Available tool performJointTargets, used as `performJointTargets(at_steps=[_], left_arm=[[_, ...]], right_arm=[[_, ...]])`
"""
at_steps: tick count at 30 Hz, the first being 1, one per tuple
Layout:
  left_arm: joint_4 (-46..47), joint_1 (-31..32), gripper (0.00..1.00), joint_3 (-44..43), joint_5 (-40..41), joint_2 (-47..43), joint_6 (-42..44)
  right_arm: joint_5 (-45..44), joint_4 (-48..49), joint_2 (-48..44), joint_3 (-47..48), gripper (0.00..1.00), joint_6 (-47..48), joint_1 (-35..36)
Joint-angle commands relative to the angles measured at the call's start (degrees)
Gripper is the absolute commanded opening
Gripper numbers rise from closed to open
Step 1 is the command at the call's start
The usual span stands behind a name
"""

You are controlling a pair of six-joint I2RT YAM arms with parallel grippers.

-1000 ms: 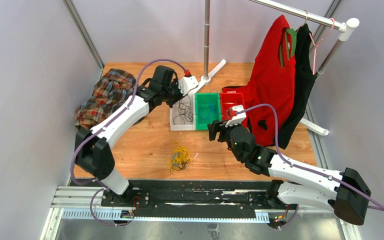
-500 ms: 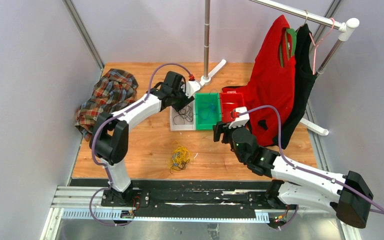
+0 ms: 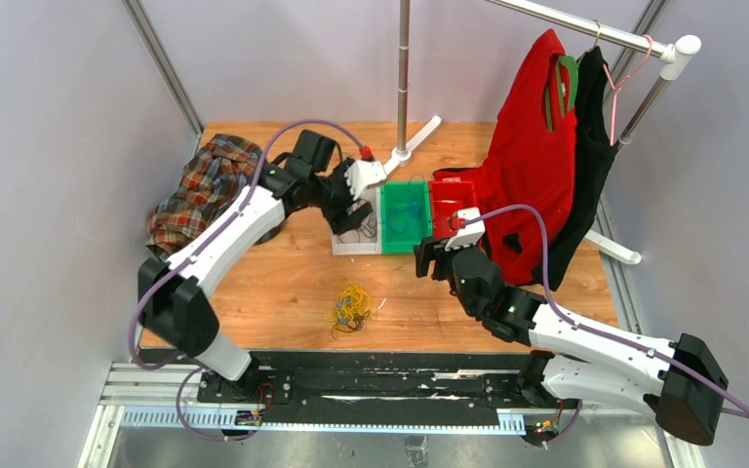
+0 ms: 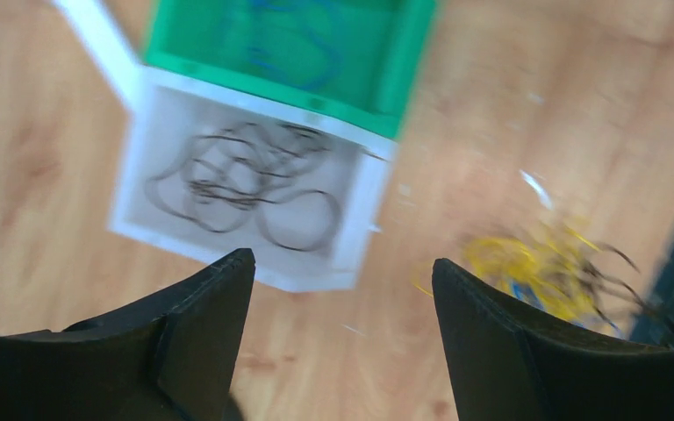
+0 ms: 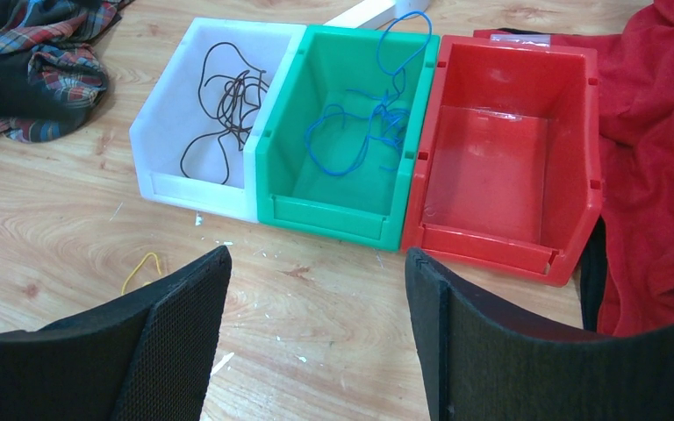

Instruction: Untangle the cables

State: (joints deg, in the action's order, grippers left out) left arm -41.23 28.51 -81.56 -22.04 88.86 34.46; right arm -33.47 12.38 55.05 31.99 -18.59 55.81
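Blurred in left wrist view: yellow cables (image 4: 527, 267) on table (image 3: 283, 283). Black cables (image 5: 228, 96) in white bin (image 5: 195, 195), blue cables (image 5: 369, 123) in green bin (image 5: 329, 219). Both released, grasping nothing: left hand (image 4: 342, 263), right hand (image 5: 318, 254).

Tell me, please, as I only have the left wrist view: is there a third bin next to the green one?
Observer: Yes, a red bin stands against the green bin, on its right as seen from the arms, and it holds no cable.
Operator: Thank you. Is the right gripper carrying anything?
Observer: No, the right gripper is open and empty, in front of the bins.
Operator: Is the blue cable fully inside its bin?
Observer: Not quite. One loop of the blue cable reaches over the green bin's far rim.
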Motion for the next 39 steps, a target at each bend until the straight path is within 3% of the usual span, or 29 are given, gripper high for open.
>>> performJointTargets(at_steps=[1,7,16,23,25,29,32,39], left_arm=[[-13.54,1.14,0.78,8.73,-12.74,-5.58,9.95],[-13.72,7.26,0.78,17.09,-12.34,-8.08,14.5],[-5.18,11.4,0.67,15.5,-8.96,-0.35,14.62],[-4.97,13.59,0.57,15.16,-8.05,4.52,18.86],[-3.66,14.14,0.49,15.72,-6.74,5.29,18.88],[-2.54,14.38,0.2,15.17,-5.12,5.86,18.08],[-3.34,14.38,0.04,13.82,-2.83,3.73,16.76],[-11.74,14.38,0.01,9.37,-2.73,-6.09,14.86]], right_arm=[[1.27,-1.26,-0.77,1.22,0.73,0.19,-0.43],[5.13,-4.37,-2.14,0.78,0.72,0.44,-0.44],[6.06,-8.85,-6.89,-1.33,0.63,-2.82,-0.42],[6.34,-8.45,-9.64,-3.88,0.58,-4.76,-0.44],[6.63,-8.39,-9.46,-4.09,0.56,-5.04,-0.44],[7.17,-7.8,-9.0,-4.47,0.52,-5.38,-0.4],[7.33,-7.04,-9.15,-4.85,0.51,-5.43,-0.4],[13.36,-2.71,-8.55,-5.29,0.54,-4.85,-0.44]])
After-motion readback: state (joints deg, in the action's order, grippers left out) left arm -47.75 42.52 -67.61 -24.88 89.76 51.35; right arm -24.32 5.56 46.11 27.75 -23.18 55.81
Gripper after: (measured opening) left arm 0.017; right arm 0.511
